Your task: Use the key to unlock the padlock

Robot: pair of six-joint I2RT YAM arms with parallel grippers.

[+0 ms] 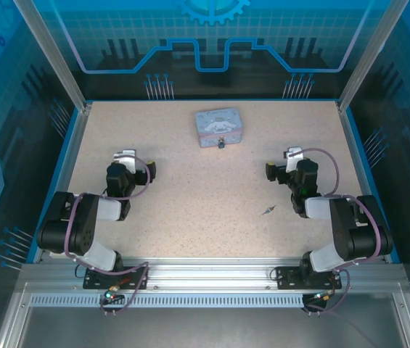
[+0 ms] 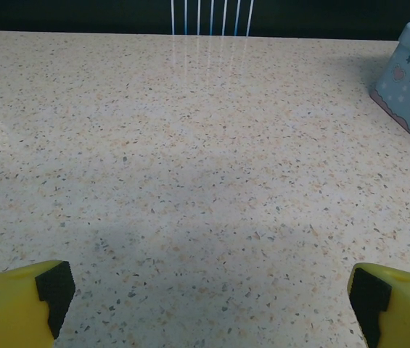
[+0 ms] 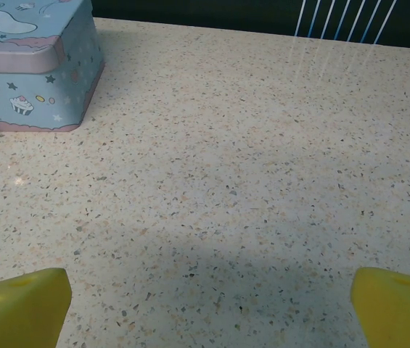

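From above, the padlock (image 1: pixel 221 144) is a barely legible speck at the closed tin's (image 1: pixel 220 126) near side, and the key (image 1: pixel 267 211) lies near the right arm. Left wrist: the left gripper (image 2: pixel 205 293) is spread wide and empty, the tin cropped. Right wrist: the right gripper (image 3: pixel 205 293) is spread and empty, the padlock cut off at the frame's edge.

I look down on a beige speckled stone-look tabletop (image 2: pixel 190 181), smooth with a soft sheen. The pale blue printed rectangular tin (image 3: pixel 45 87) looks like smooth, semi-gloss painted metal. The yellow fingers (image 2: pixel 5 308) of the left gripper (image 2: pixel 205 304) look like matt plastic, their black pads (image 2: pixel 54 290) dull.
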